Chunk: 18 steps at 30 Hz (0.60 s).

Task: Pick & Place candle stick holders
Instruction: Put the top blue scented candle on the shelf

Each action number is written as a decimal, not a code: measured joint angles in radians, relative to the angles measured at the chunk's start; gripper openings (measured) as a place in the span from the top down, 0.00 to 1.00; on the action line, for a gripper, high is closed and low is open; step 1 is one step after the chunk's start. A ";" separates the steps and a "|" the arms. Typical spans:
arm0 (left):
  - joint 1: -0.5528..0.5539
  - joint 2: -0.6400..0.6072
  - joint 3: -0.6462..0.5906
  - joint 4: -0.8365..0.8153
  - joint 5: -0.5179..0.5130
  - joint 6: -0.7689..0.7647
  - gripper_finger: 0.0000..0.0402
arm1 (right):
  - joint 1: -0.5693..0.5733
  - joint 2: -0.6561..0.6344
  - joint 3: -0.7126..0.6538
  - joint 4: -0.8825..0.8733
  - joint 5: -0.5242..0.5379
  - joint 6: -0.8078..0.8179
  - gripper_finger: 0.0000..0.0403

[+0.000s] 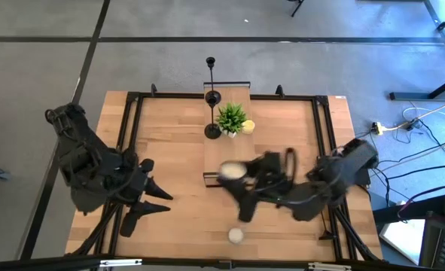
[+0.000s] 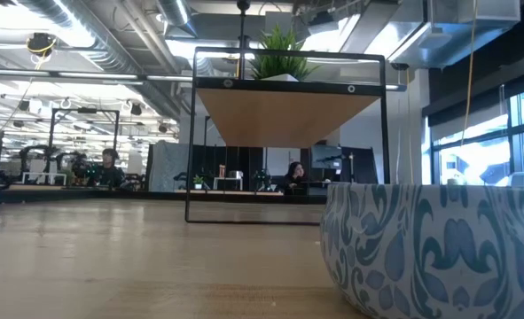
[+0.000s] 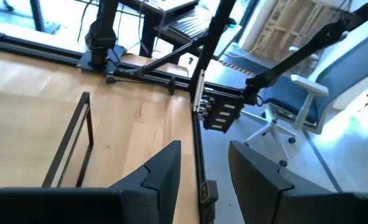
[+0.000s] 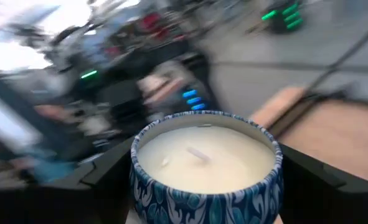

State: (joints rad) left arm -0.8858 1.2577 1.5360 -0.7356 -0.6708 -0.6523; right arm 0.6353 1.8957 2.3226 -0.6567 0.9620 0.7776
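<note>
Two claws: right gripper (image 4: 205, 186) pinching blue-patterned candle (image 4: 205, 165) mid-table, left gripper (image 3: 202, 171) spread, empty, w/ candle holders (image 1: 211, 98) on shelf (image 1: 237, 94).

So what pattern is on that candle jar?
White swirls on blue on the jar, held by the right gripper; clearest in the right wrist view.

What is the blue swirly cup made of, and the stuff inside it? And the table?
The blue patterned cup looks like glazed ceramic or printed tin; its shiny rim fits either. The filling looks like creamy wax, matte, with a wick. The table looks like pale wood, showing plank seams and grain.
</note>
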 joint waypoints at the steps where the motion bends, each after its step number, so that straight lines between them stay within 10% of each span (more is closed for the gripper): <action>1: -0.014 0.004 0.000 -0.005 -0.017 -0.015 0.68 | 0.006 -0.016 0.000 -0.058 0.047 0.011 0.26; 12: -0.098 0.026 0.000 -0.077 -0.258 -0.161 0.68 | -0.004 -0.079 -0.001 -0.686 -0.024 0.356 0.26; 18: -0.058 0.026 0.000 -0.150 -0.322 -0.260 0.68 | -0.069 -0.075 -0.001 -0.715 -0.177 0.242 0.26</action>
State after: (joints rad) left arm -0.9437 1.2839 1.5356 -0.8859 -0.9927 -0.9124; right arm 0.5663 1.8210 2.3215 -1.3717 0.7853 1.0196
